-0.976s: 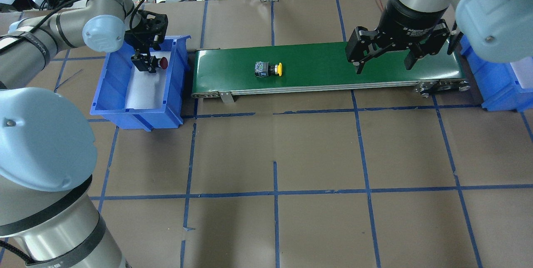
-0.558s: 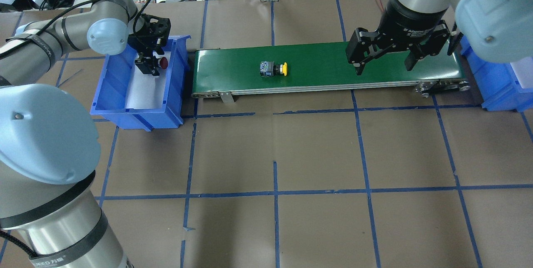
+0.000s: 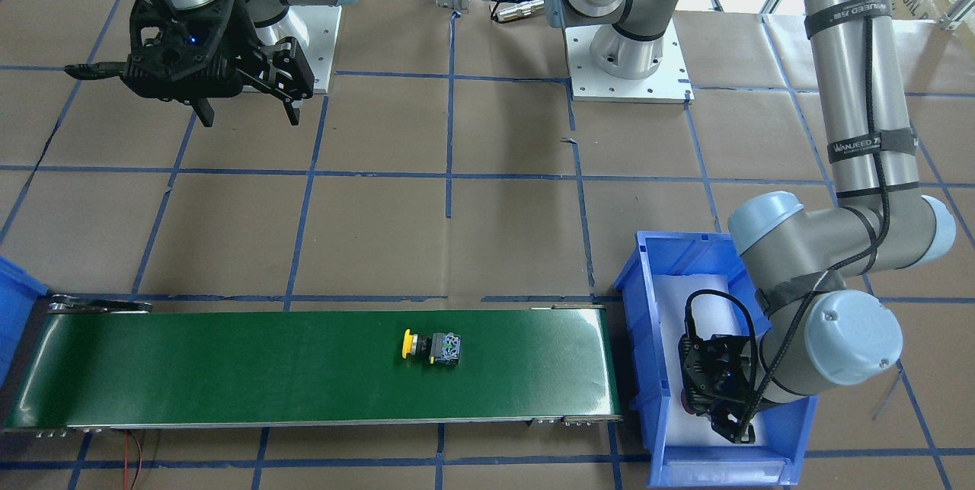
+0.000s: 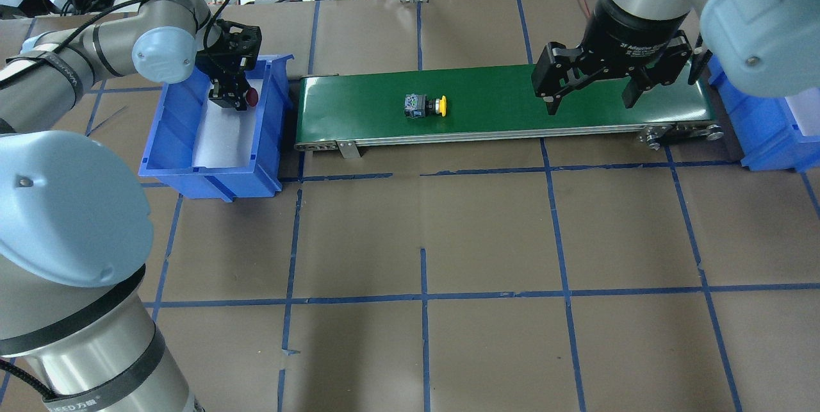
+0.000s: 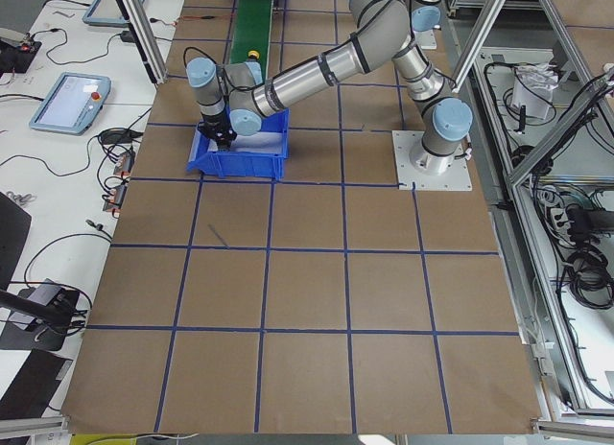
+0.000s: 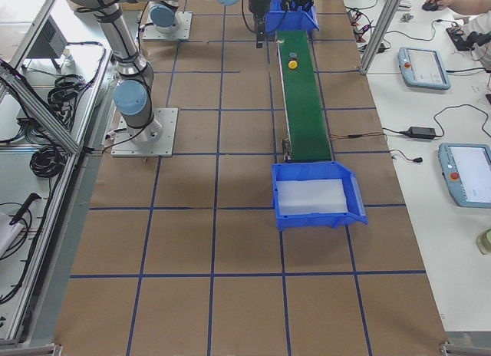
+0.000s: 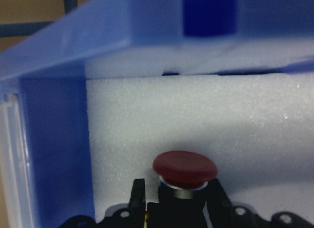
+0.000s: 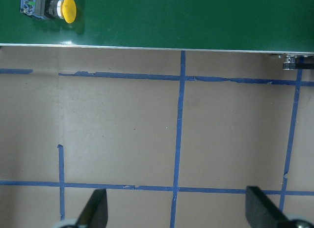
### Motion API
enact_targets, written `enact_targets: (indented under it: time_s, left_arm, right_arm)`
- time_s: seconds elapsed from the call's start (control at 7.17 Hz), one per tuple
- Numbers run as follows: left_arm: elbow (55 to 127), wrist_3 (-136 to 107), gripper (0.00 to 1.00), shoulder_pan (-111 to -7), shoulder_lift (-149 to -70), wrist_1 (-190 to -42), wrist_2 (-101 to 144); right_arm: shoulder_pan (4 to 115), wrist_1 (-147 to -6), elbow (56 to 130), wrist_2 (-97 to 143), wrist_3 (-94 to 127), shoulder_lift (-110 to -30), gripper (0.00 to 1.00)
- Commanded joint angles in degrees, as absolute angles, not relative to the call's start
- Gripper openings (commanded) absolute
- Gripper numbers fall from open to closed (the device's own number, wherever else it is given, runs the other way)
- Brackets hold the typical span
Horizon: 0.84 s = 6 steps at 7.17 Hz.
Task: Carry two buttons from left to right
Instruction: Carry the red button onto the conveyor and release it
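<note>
My left jaws are clenched on the red button (image 7: 185,168). One finger (image 7: 139,193) presses each side of its dark body, and the round cap sticks out past the tips. I hold it inside the left blue bin (image 4: 160,136), at the bin's far end and close to the wall that faces the belt. The bin's white foam (image 7: 196,115) lies just behind the cap, and I cannot tell whether the button touches it.

The yellow button (image 4: 426,106) lies on its side on the green conveyor belt (image 4: 500,98), a little left of the belt's middle. Its yellow cap points along the belt toward my right arm, and its grey-and-black block points back toward the left bin. Nothing touches it.

My right jaws are released and spread wide, with nothing between them. They hang high over the bench by the right part of the belt, well apart from the yellow button. My right wrist camera looks down past both fingertips (image 8: 95,208) onto brown paper with blue tape lines and the belt's near edge.

The right blue bin (image 4: 769,123) stands just past the belt's right end.
</note>
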State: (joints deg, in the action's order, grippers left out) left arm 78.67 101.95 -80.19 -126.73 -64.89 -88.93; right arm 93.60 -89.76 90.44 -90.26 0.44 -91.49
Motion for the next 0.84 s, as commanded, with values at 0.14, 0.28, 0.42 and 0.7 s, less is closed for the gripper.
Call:
enact_targets:
  time_s: [0.14,0.28,0.42,0.7]
  left_arm:
    - [79.2,97.5,0.18,-80.9,-114.5,-76.9,-89.0]
    - [79.8,92.9,0.18,-81.3,-111.4,-79.9,-88.9]
    - [81.3,85.1,0.18,-85.0,-110.7,-79.3,-88.5]
    - [82.6,82.9,0.18,-93.6,-112.7,-72.6,-88.9]
  right_arm:
    - [93.5,-89.7,90.4,-90.6,0.4,-91.5,1.00]
    - [93.6,-89.8,90.4,-90.6,0.4,-91.5,1.00]
    - [93.5,-89.7,90.4,-90.6,0.6,-91.5,1.00]
    - [93.5,-89.8,90.4,-90.5,0.6,-91.5,1.00]
